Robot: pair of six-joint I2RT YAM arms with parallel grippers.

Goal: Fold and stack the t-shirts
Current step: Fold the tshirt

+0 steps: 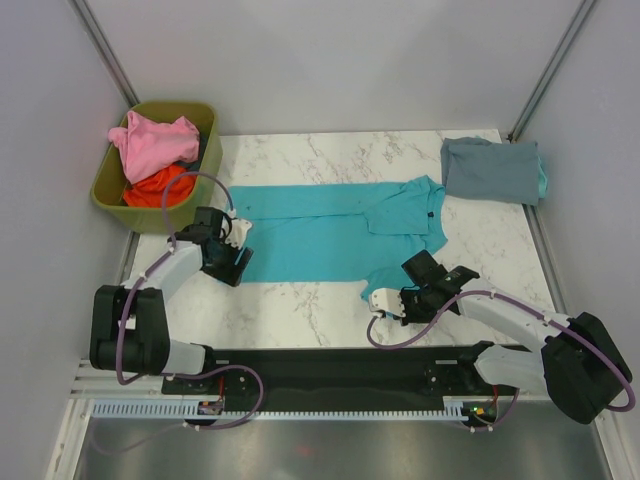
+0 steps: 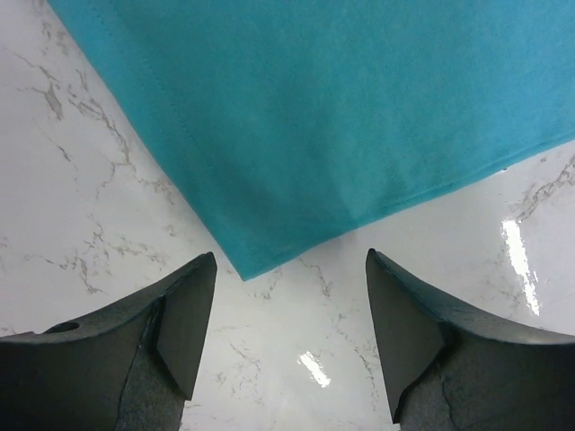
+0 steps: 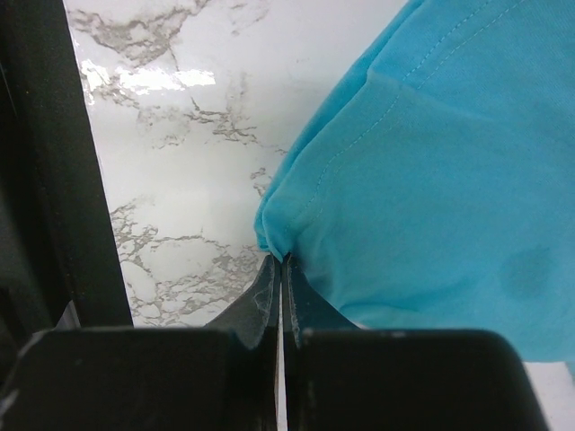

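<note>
A bright teal t-shirt [image 1: 320, 235] lies spread flat across the middle of the marble table. My left gripper [image 1: 236, 268] is open and empty just off the shirt's near left corner; in the left wrist view that corner of the shirt [image 2: 341, 117] lies just ahead of the gap between the fingers, with the gripper [image 2: 292, 269] apart from it. My right gripper [image 1: 378, 292] is shut on the edge of the near sleeve; the right wrist view shows the gripper [image 3: 281, 262] pinching the teal cloth [image 3: 449, 162]. A folded grey-blue t-shirt [image 1: 492, 168] lies at the far right.
An olive-green bin [image 1: 170, 104] at the far left holds a pink t-shirt [image 1: 152, 143] on top of an orange-red one [image 1: 155, 188]. A black strip [image 1: 330, 365] runs along the table's near edge, close behind my right gripper. Grey walls enclose the table.
</note>
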